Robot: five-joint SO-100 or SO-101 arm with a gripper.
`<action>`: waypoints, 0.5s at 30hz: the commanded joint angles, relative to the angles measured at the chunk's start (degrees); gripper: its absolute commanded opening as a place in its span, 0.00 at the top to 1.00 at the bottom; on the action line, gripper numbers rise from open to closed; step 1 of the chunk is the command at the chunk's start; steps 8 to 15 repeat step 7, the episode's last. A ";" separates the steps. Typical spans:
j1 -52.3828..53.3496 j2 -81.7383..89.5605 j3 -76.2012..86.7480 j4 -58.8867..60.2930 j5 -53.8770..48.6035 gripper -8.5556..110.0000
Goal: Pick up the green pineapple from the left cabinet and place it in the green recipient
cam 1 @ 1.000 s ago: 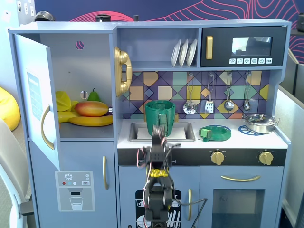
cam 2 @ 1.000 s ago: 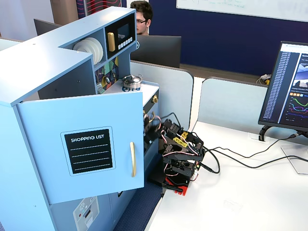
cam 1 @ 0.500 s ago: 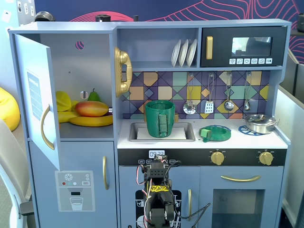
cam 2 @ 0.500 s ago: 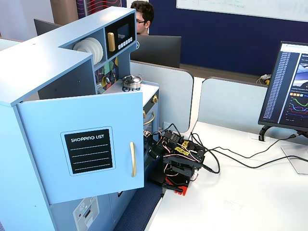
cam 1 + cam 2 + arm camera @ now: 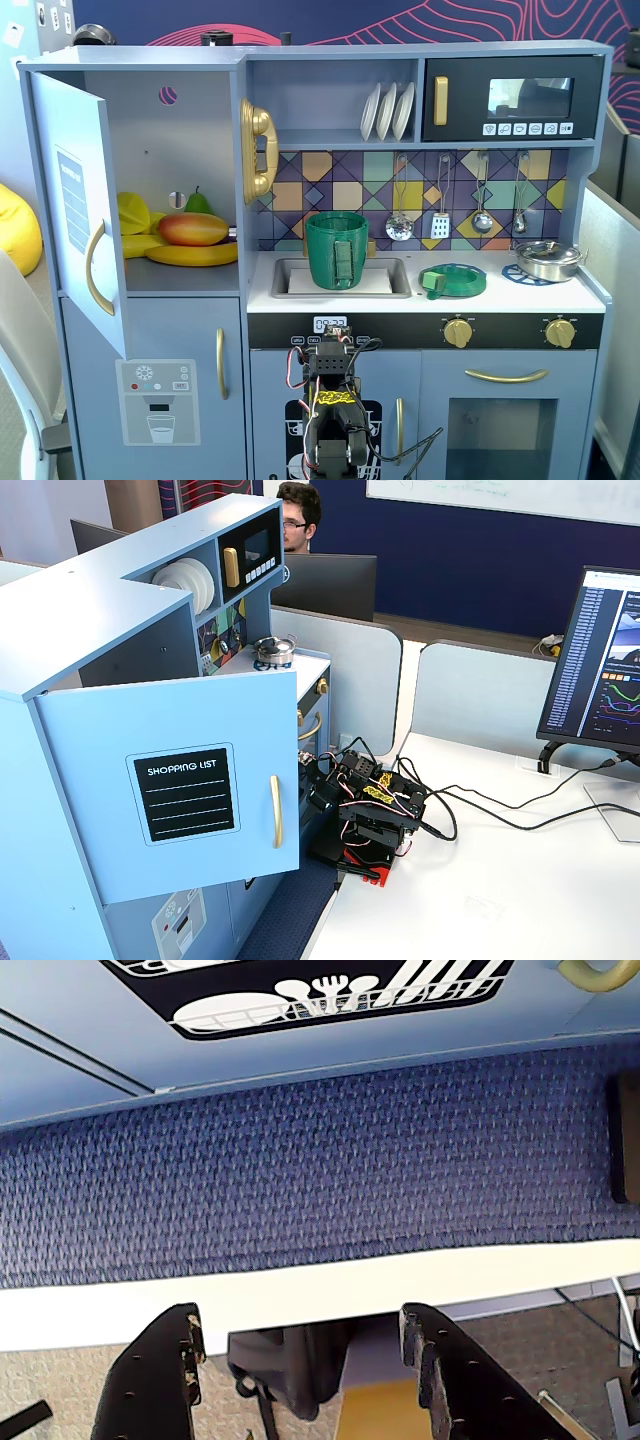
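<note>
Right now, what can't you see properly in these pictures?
- The green pineapple: not made out in the left cabinet in a fixed view; mango and bananas may cover it.
- Cabinet inside: blocked by its door in a fixed view.
- The hand: cut off behind the fingertips, wrist view.

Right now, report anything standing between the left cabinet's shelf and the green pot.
The cabinet's side wall, carrying a gold toy phone, stands between the shelf and the green pot, so the route goes out the open front. A mango and banana crowd the shelf front; no pineapple is visible.
</note>
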 commanded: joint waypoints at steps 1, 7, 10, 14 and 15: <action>0.53 -0.26 4.22 6.77 -0.35 0.79; 0.70 -0.26 4.22 6.77 -0.26 0.79; 0.70 -0.26 4.22 6.77 -0.26 0.79; 0.70 -0.26 4.22 6.77 -0.26 0.79; 0.70 -0.26 4.22 6.77 -0.26 0.79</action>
